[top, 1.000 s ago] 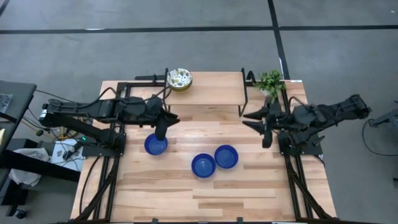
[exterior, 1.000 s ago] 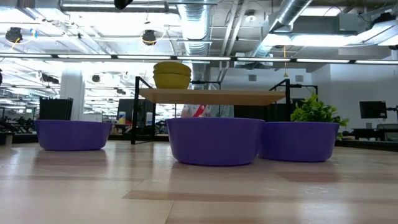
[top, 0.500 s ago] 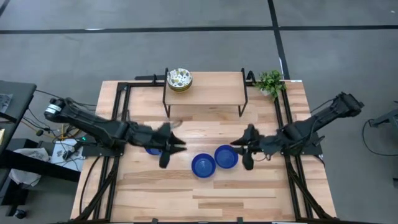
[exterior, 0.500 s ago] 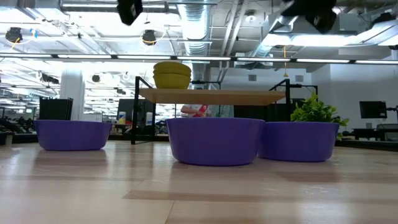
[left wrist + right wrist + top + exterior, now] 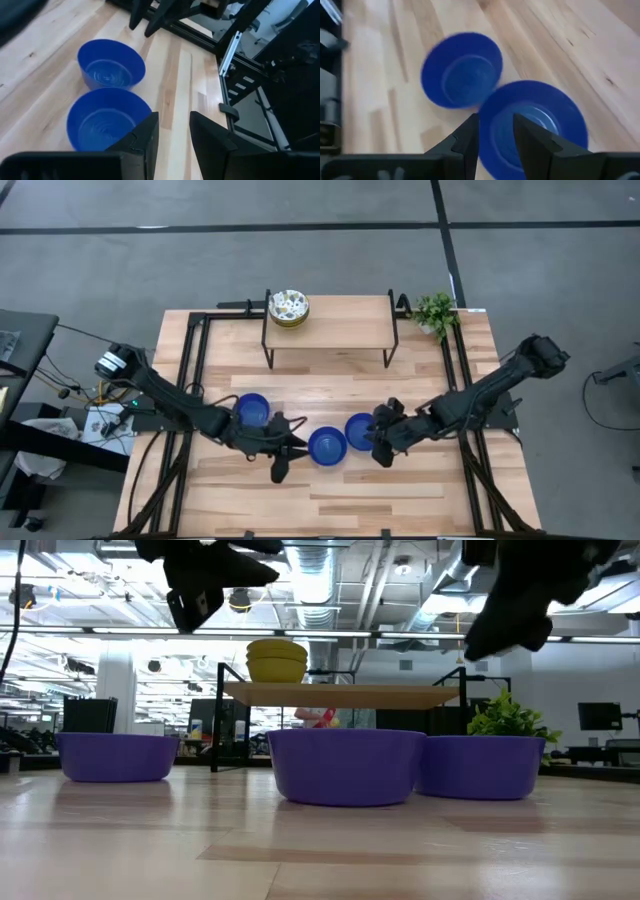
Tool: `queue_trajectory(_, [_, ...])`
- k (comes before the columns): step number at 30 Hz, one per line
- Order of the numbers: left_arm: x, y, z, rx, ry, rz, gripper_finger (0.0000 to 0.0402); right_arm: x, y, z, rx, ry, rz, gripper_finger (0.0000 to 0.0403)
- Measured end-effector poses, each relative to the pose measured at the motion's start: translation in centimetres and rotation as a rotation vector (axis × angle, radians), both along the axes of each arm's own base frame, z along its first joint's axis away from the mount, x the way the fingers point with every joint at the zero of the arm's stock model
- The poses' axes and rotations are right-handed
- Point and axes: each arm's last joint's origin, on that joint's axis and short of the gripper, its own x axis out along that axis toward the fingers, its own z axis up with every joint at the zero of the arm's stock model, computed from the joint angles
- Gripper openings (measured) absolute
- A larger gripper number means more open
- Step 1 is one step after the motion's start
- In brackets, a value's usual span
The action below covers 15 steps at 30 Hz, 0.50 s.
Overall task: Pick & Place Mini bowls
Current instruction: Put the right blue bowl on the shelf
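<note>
Within the past second both arms had swung in from the shelf side: the left gripper (image 5: 279,465), fingers slightly apart and empty, hung beside the middle blue bowl (image 5: 327,446), while the right gripper (image 5: 380,448), likewise parted, hung over the right blue bowl (image 5: 362,430). Grasps looked imminent.

Left gripper (image 5: 281,470) hides part of the left blue bowl (image 5: 251,409); right wrist view blurred.
</note>
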Motion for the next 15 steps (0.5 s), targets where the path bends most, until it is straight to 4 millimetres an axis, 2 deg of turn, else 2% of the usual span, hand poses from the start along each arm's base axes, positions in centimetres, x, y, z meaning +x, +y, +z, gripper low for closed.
queue_trajectory(7, [0.7,-0.4,-0.2,-0.021,-0.043,0.013,0.0108,0.0,-2.0,-1.5,-0.107,0.160,-0.036,0.0108])
queue_trajectory(15, [0.5,-0.3,0.2,0.002,-0.061,-0.005,0.0108,0.3,-4.0,-1.8,-0.226,0.259,0.128,0.0108])
